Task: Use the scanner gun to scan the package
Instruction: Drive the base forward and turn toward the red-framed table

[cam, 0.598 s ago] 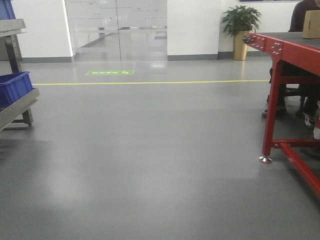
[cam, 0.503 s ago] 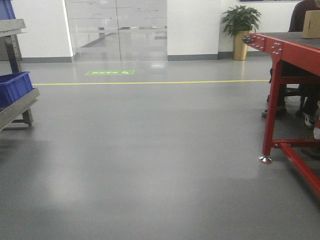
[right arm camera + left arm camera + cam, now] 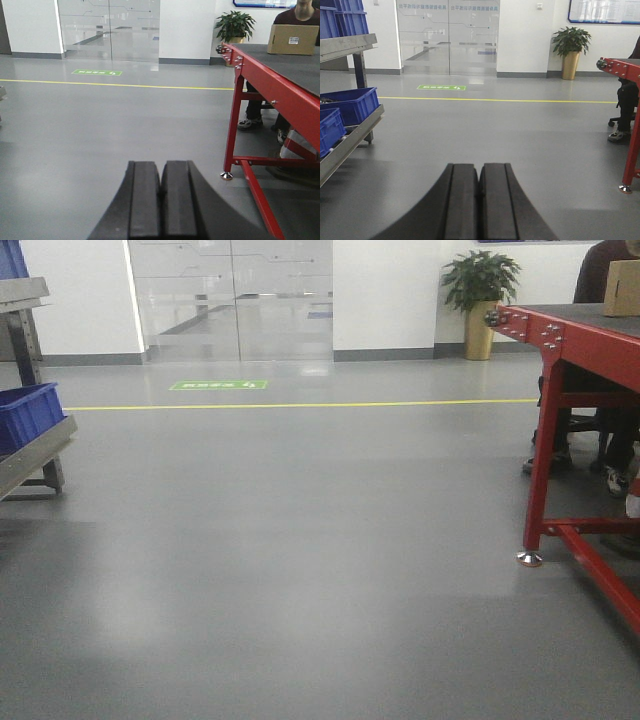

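Observation:
A brown cardboard package (image 3: 292,39) with a white label stands on the far end of the red-framed table (image 3: 265,75); its edge also shows in the front view (image 3: 622,287). No scanner gun is in view. My left gripper (image 3: 479,167) is shut and empty, held above the open floor, its black fingers pressed together. My right gripper (image 3: 163,165) is shut and empty too, to the left of the red table's leg (image 3: 231,125). Neither gripper shows in the front view.
A metal rack with blue bins (image 3: 351,104) stands at the left. A person sits behind the red table (image 3: 600,350). A potted plant (image 3: 481,302) stands by the far wall beside glass doors (image 3: 235,300). A yellow line (image 3: 300,405) crosses the grey floor.
The front view has shifted very slightly: the scene has slid a few pixels to the left. Nothing else has moved.

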Available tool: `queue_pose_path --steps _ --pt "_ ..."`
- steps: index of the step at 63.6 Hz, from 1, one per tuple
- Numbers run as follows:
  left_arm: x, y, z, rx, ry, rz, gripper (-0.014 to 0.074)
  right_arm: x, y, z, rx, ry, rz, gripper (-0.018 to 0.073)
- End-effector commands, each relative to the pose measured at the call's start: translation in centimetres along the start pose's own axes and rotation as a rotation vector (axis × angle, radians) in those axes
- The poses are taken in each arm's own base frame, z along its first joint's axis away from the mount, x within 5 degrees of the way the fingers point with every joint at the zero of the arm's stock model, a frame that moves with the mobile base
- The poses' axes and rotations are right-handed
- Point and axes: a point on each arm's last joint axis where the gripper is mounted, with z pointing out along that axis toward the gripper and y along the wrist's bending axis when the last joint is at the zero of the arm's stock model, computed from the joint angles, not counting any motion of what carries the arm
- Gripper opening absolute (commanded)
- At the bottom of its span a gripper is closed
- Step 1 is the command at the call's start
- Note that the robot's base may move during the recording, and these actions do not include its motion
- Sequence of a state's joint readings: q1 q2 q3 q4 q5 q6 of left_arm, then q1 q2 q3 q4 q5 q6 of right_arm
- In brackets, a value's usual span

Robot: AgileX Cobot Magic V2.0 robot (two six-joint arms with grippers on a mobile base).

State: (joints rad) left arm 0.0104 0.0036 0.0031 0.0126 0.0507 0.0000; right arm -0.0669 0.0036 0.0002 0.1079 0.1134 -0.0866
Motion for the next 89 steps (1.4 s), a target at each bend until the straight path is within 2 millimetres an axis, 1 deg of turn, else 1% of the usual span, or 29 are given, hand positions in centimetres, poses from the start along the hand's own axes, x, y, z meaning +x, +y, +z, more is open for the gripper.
queue_pose_path --steps 1,89 --pt "-0.27 0.01 -0.04 -0.002 -0.023 -0.015 -0.0111 -0.19 -0.02 -0.03 0.002 -0.021 -0.006 -0.0153" --pt "-0.27 0.01 -0.04 -0.002 -0.023 -0.015 -0.0111 -0.17 0.04 -0.03 -0.007 -0.019 -0.006 -0.0153"
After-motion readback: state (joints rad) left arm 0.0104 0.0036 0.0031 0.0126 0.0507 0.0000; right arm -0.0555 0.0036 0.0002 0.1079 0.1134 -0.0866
